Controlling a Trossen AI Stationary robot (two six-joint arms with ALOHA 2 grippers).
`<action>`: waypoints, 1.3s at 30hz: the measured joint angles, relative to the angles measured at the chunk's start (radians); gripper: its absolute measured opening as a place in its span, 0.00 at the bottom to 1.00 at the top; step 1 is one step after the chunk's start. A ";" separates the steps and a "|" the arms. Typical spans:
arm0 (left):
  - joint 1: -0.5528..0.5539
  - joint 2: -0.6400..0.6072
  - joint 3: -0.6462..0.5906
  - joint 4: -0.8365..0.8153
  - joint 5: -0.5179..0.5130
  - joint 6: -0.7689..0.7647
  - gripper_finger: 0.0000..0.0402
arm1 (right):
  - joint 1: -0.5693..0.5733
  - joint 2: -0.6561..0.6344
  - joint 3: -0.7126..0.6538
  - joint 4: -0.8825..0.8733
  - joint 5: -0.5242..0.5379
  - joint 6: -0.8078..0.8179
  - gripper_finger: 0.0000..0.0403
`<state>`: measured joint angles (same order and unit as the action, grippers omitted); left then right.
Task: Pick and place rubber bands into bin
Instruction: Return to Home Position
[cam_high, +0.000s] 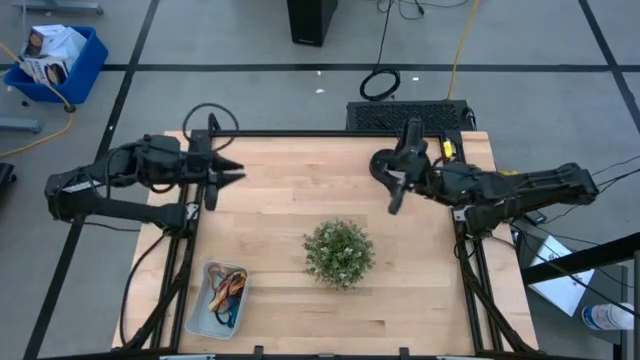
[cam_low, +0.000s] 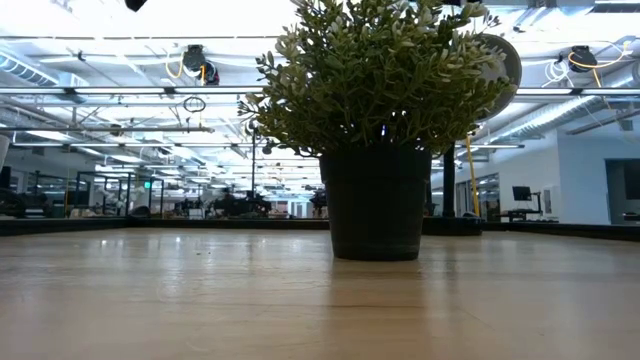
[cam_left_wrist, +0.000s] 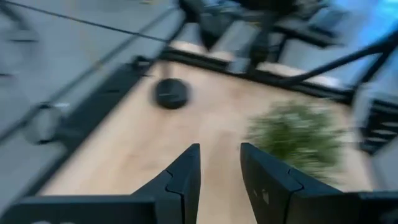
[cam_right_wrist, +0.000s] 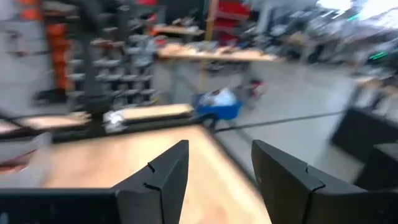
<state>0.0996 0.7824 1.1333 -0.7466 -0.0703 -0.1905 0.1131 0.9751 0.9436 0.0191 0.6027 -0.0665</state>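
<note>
The pale blue bin (cam_high: 200, 318) stands at the table's near left corner, and several rubber bands (cam_high: 228, 290) in orange, tan and dark lie inside it. I see no bands on the bare tabletop. My left gripper (cam_high: 232, 172) (cam_left_wrist: 221, 168) hangs above the table's far left part, pointing toward the right, open with nothing between its fingers. Over the far right part, my right gripper (cam_high: 392, 185) (cam_right_wrist: 217, 171) points left and is also open and empty. Neither gripper appears in the low view.
A potted green plant (cam_high: 340, 252) (cam_low: 375, 130) stands near the table's middle, right of the bin. A dark round disc (cam_high: 380, 165) (cam_left_wrist: 171, 93) lies on the table by my right gripper. On the floor are a black cable coil (cam_high: 380, 84) and a deep-blue bin with paper (cam_high: 55, 60).
</note>
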 joint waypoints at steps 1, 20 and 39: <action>0.013 -0.007 0.001 -0.017 -0.031 0.015 0.30 | 0.000 -0.025 0.000 -0.050 -0.030 0.021 0.42; 0.086 -0.304 -0.141 -0.011 -0.305 0.042 0.30 | 0.080 -0.490 -0.382 -0.066 -0.288 0.249 0.42; 0.085 -0.660 -0.599 0.181 -0.322 -0.059 0.30 | 0.098 -0.670 -0.866 0.477 -0.634 0.218 0.42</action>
<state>0.1848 0.1221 0.5340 -0.5655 -0.3927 -0.2497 0.2116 0.3050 0.0771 0.4963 -0.0316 0.1510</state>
